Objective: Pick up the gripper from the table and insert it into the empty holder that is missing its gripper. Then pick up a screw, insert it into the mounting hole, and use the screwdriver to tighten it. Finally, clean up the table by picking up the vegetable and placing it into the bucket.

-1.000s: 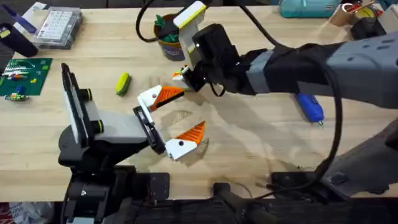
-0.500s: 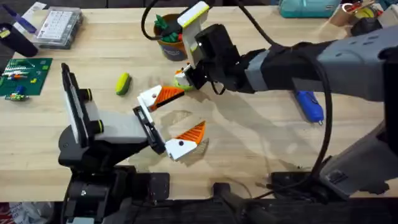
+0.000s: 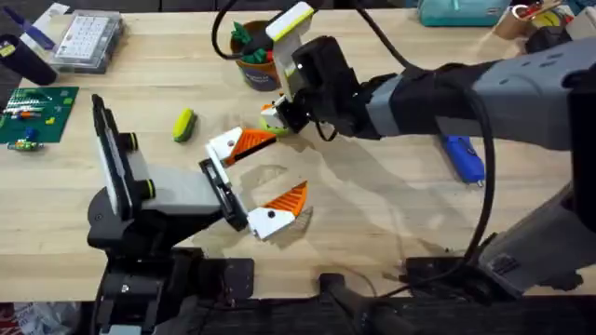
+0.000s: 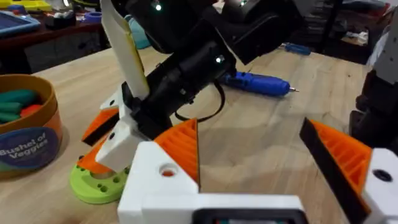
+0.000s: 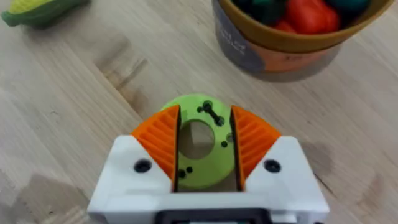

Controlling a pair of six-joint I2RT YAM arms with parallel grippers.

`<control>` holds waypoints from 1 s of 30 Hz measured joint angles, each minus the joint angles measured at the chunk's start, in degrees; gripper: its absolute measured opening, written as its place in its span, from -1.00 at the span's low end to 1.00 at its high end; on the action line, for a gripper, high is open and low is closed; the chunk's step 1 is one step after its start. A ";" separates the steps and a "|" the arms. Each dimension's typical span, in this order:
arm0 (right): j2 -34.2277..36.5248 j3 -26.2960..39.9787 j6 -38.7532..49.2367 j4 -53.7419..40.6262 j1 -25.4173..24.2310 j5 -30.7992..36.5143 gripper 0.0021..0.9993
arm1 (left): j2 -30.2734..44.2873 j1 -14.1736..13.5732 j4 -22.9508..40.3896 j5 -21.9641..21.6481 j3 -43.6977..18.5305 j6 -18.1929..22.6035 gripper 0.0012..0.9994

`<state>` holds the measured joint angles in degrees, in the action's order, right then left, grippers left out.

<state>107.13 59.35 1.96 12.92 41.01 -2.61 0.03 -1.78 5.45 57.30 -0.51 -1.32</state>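
My left arm's black holder (image 3: 223,191) carries two white blocks with orange ribbed fingers, one gripper (image 3: 237,144) farther out and its twin (image 3: 279,207) nearer. They form my left gripper (image 4: 247,124), which is open with nothing between its fingers. My right gripper (image 5: 204,112) hovers at a lime-green ring (image 5: 199,155), its orange pads (image 5: 163,140) a little apart over the ring's sides. A small black screw (image 5: 212,115) lies on the ring. The yellow-and-green vegetable (image 3: 183,125) lies left of it. The tan bucket (image 3: 253,60) stands just behind. The blue screwdriver (image 3: 463,158) lies to the right.
A green circuit board (image 3: 37,113) and a clear parts box (image 3: 88,39) sit at the far left. A teal case (image 3: 461,11) is at the back right. My right arm (image 3: 438,98) spans the table's middle, with its black cable (image 3: 489,186) looping down.
My right gripper has shifted slightly at the green ring, which now shows at its tips. The left arm has not moved.
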 joint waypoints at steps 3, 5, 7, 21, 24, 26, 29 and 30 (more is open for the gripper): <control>0.20 0.00 0.00 0.40 0.00 0.00 -0.17 | 0.00 0.00 0.00 0.00 0.00 0.00 0.98; 0.64 0.00 0.00 0.45 0.00 0.00 -0.17 | 0.00 0.00 0.00 0.00 0.00 0.00 0.98; 1.24 0.00 0.00 0.46 0.00 0.00 -0.18 | 0.00 0.00 0.00 0.00 0.00 0.00 0.98; 2.49 0.00 -0.21 2.04 0.00 0.03 -0.96 | 0.00 0.00 0.00 0.00 0.00 0.00 0.98; 2.49 0.00 -0.24 2.04 0.00 0.00 -1.00 | 0.00 0.00 0.00 0.00 0.00 0.00 0.98; 2.49 0.00 -0.24 2.04 0.00 0.00 -1.00 | 0.00 0.00 0.00 0.00 0.00 0.00 0.98; 2.49 0.00 -0.24 2.03 0.00 0.00 -1.00 | 0.00 0.00 0.00 0.00 0.00 0.00 0.98; 2.49 0.00 -0.24 2.02 0.00 0.02 -1.00 | 0.00 0.00 0.00 0.00 0.00 0.00 0.98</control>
<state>109.62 59.35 1.72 14.94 41.01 -2.59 0.03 -1.78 5.45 57.30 -0.51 -1.32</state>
